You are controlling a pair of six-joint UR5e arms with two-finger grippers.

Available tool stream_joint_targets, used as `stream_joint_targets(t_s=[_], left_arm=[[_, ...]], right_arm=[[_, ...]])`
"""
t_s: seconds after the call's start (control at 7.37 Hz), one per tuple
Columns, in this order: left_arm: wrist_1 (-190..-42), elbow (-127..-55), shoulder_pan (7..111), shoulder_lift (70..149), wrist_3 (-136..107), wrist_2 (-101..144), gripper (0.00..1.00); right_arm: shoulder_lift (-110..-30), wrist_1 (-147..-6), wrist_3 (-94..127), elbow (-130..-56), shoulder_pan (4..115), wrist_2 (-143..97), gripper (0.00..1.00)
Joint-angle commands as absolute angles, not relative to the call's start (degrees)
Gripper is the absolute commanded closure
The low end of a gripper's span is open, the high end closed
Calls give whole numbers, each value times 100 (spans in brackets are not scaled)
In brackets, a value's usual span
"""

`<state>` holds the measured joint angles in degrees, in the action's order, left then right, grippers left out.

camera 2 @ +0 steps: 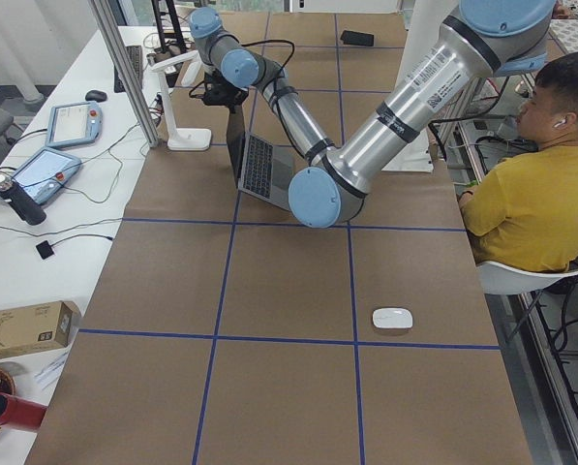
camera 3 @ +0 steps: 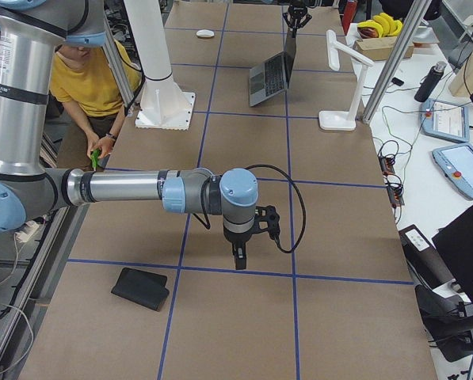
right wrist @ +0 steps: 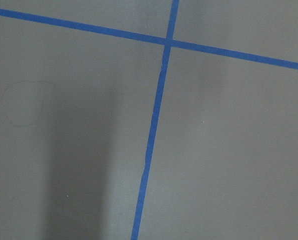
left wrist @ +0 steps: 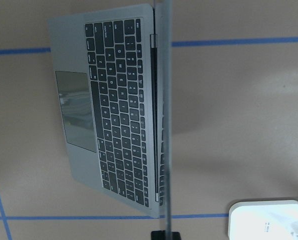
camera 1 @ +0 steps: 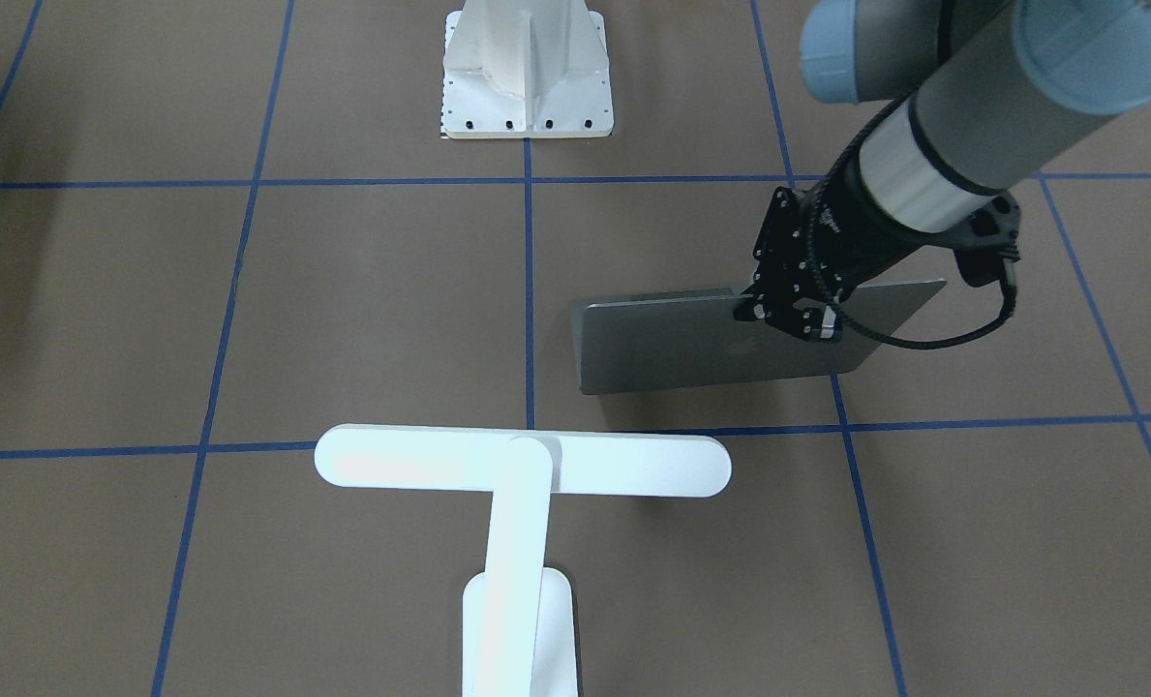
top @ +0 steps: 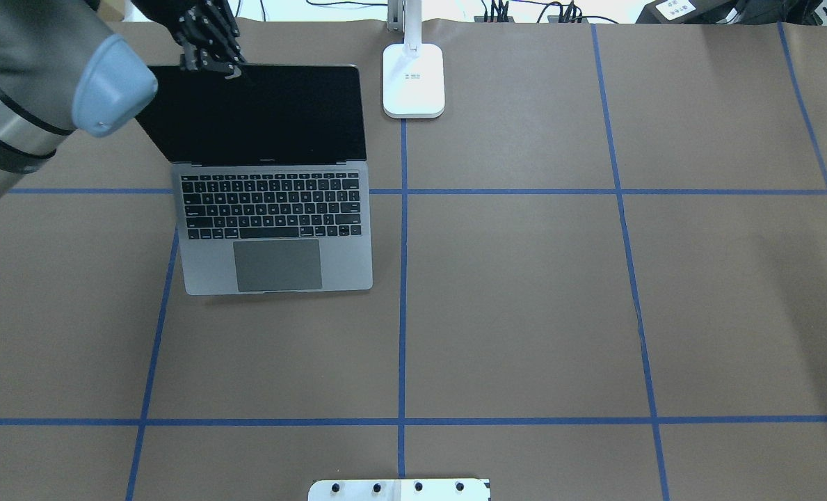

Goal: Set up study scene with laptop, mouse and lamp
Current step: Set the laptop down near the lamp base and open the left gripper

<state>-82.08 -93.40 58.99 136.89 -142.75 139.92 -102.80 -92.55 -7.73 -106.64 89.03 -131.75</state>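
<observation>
Overhead exterior view: I've got my left gripper (top: 231, 68) on the top edge of the laptop (top: 274, 236) lid, fingers pinched onto that edge. The dark screen stands open, and the keyboard deck hangs in the air above the table (top: 524, 313), nearer the robot than the fingers. The lamp (top: 413, 80) base sits right of those fingers, near the lid's corner, apart from it. The mouse (camera 2: 392, 318) lies well apart from them. My right gripper (camera 3: 239, 257) hangs far off, with a black pad (camera 3: 141, 288) near it; I cannot tell whether its fingers are spread or together.
</observation>
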Motion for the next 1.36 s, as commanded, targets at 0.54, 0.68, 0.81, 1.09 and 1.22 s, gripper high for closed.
stream_joint_targets(t_s=[0.54, 0.68, 0.81, 1.09, 1.22], left_arm=[[-9762, -7886, 5590, 13983, -14581, 13747, 100], [-9965, -7779, 5433, 13983, -14668, 13442, 100], [-10045, -7744, 5423, 13983, -14704, 13343, 100], [-10037, -7726, 5414, 13957, -14704, 13342, 100], [-10037, -7717, 5414, 13957, -14704, 13342, 100]], right_arm=[[-10275, -9255, -773, -10661, 8903, -13175, 0], [-10274, -9255, -773, -10661, 8903, -13175, 0], [-10283, -9255, -773, -10661, 8903, -13175, 0], [-10283, -9255, -773, -10661, 8903, -13175, 0], [-10283, -9255, -773, -10661, 8903, -13175, 0]])
